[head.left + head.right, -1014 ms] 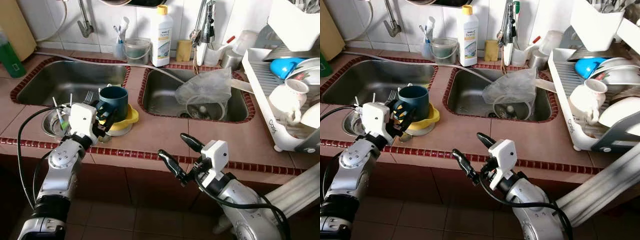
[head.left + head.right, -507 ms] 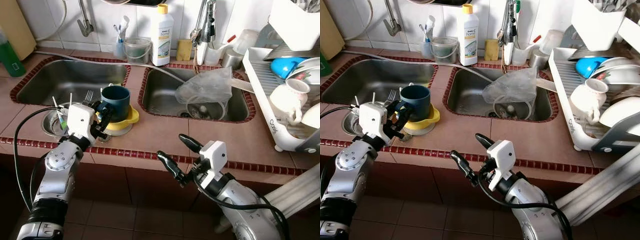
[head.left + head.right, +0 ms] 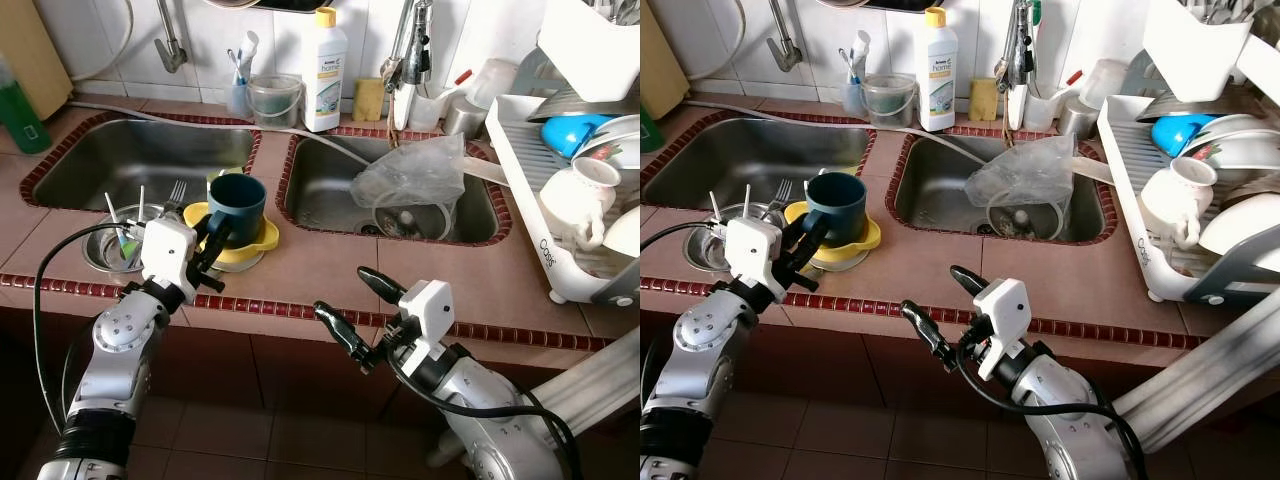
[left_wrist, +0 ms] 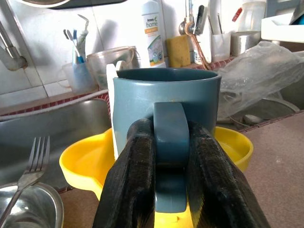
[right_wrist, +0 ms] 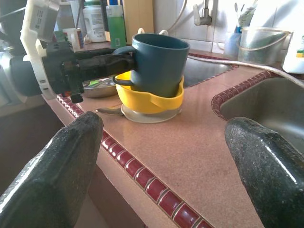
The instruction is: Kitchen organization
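Dark blue mug [image 3: 233, 203] seated in yellow bowl [image 3: 262, 235] on clear lid near counter [image 3: 330, 270] front edge, between the two sinks. Left gripper [image 4: 167, 164] pinching mug handle. Steel bowl [image 3: 105, 245] beside it, holding fork [image 3: 176, 192]. Right sink [image 3: 320, 190] holding plastic bag [image 3: 410, 172]. White bottle [image 3: 324, 72] at back edge, label reading "home". Right gripper [image 3: 356, 305] spread, off counter front edge.

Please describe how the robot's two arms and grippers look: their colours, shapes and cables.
Both arms are silver metal with rounded joints. Each wrist carries a white box-shaped housing, and a black cable loops from it along the arm. The left gripper and the right gripper each have two long, rounded black fingers; seen close, the fingers have a slightly rough, glossy surface.
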Motion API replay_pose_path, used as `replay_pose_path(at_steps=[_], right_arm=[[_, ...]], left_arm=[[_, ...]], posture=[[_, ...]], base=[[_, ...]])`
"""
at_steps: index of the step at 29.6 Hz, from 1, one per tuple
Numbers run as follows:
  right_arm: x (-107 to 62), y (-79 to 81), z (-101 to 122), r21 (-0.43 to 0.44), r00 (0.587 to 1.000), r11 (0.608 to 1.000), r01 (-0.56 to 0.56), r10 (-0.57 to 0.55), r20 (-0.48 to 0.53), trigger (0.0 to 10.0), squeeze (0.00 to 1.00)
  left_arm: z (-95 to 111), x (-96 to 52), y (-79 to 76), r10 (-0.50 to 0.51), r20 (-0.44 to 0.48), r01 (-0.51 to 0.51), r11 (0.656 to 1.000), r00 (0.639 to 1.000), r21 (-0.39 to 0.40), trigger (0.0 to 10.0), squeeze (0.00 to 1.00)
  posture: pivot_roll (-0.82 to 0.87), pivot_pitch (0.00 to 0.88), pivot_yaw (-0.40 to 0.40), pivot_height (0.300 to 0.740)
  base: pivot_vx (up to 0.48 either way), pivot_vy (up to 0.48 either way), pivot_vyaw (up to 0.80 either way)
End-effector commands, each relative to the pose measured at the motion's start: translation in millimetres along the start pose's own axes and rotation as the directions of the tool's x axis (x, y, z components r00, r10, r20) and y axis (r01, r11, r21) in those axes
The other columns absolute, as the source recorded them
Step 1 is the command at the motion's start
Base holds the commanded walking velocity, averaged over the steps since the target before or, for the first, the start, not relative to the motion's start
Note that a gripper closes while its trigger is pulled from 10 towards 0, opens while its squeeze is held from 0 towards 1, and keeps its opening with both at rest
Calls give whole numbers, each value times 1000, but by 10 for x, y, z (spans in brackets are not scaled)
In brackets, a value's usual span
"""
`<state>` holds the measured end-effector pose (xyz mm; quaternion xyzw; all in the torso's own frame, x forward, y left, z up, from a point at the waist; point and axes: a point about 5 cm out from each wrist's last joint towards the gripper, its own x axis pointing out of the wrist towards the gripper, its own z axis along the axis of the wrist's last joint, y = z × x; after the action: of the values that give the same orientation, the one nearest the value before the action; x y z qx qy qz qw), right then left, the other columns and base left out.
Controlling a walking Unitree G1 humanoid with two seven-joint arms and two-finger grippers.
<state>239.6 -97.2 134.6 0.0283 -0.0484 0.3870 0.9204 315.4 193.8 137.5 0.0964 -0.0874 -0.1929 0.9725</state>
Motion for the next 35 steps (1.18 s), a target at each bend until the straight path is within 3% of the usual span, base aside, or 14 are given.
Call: replay_pose_path(at_steps=[1,8,22,35], right_arm=[[6,-9,14,-15,1000,1000,-7,7,0,10000,0],[10,-33,19,-32,1000,999,-7,7,1,10000,0],[41,-164,94,-30,997,998,58,-56,50,10000,0],[116,-287,184,-40,989,993,112,-108,101,10000,0]], left_arm=[[-27,-15,-57,-32,-20,32,999,999,6,0,0],[-18,2,-45,-12,-18,12,1000,1000,-1,0,0],[204,136,45,98,75,-84,982,992,-170,0,0],[625,283,121,85,196,-58,988,977,-140,0,0]], posture=[[-87,59,-1,740],[-89,46,-4,740],[-99,46,-3,740],[-97,52,3,740]], base=[[0,0,0],[0,0,0],[0,0,0],[0,0,0]])
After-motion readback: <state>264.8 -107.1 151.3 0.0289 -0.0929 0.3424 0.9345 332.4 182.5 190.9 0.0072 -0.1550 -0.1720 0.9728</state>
